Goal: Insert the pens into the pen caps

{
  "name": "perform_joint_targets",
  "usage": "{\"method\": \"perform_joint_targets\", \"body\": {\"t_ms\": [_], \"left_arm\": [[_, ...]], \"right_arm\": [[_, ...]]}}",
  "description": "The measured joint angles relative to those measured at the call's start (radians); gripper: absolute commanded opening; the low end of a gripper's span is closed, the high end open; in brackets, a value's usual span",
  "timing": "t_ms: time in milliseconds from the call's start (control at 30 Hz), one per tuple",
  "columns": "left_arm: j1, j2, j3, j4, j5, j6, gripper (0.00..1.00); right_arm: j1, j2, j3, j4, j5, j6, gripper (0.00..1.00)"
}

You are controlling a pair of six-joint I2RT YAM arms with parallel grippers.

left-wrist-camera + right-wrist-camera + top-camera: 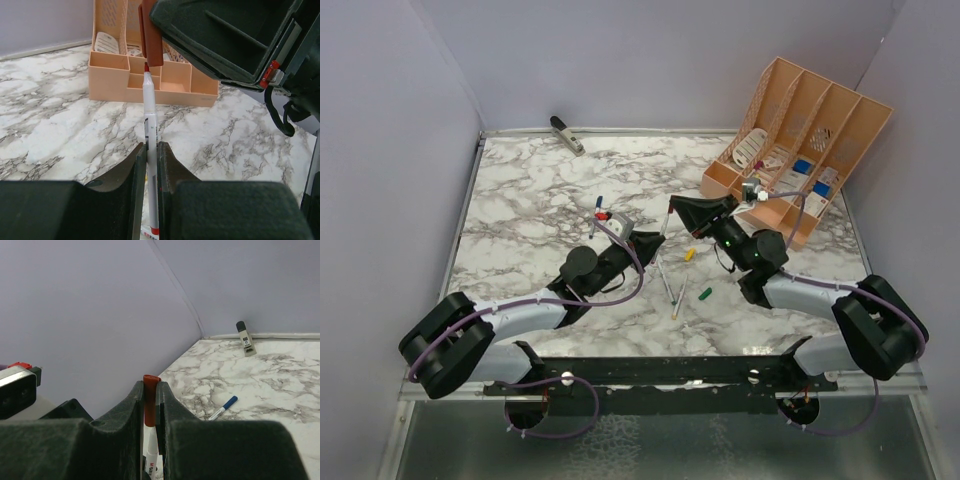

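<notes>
My left gripper point(151, 148) is shut on a silvery-white pen point(149, 115) that points up and away from it. The pen's red tip sits right at the mouth of a red pen cap point(150, 37). That cap point(150, 397) is pinched in my shut right gripper point(150, 386), and the pen's body point(152, 455) shows just below it. In the top view the two grippers point(652, 238) point(674, 210) meet above the middle of the table. Two loose pens point(667, 283) lie below them, with a yellow cap point(689, 254) and a green cap point(705, 294) nearby. A blue-capped pen point(223, 408) lies further left.
An orange organizer point(790, 120) with blue and white items stands at the back right, just behind the right gripper. A grey-white tube or bottle with a dark cap lies against the back wall. Walls enclose the marble table point(520, 210) on three sides.
</notes>
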Motion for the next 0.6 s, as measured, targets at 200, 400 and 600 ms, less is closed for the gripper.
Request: {"method": "perform_joint_targets", "body": {"t_ms": [200, 400, 600], "left_arm": [[0.001, 0.000, 0.000, 0.000, 0.000, -0.002, 0.00], [0.001, 0.000, 0.000, 0.000, 0.001, -0.004, 0.00], [0.001, 0.000, 0.000, 0.000, 0.006, -0.006, 0.00]], "right_arm": [[0.000, 0.010, 0.000, 0.018, 0.000, -0.003, 0.02], [0.005, 0.010, 0.005, 0.019, 0.003, -0.031, 0.01], [0.005, 0.010, 0.019, 0.019, 0.015, -0.066, 0.01]]}}
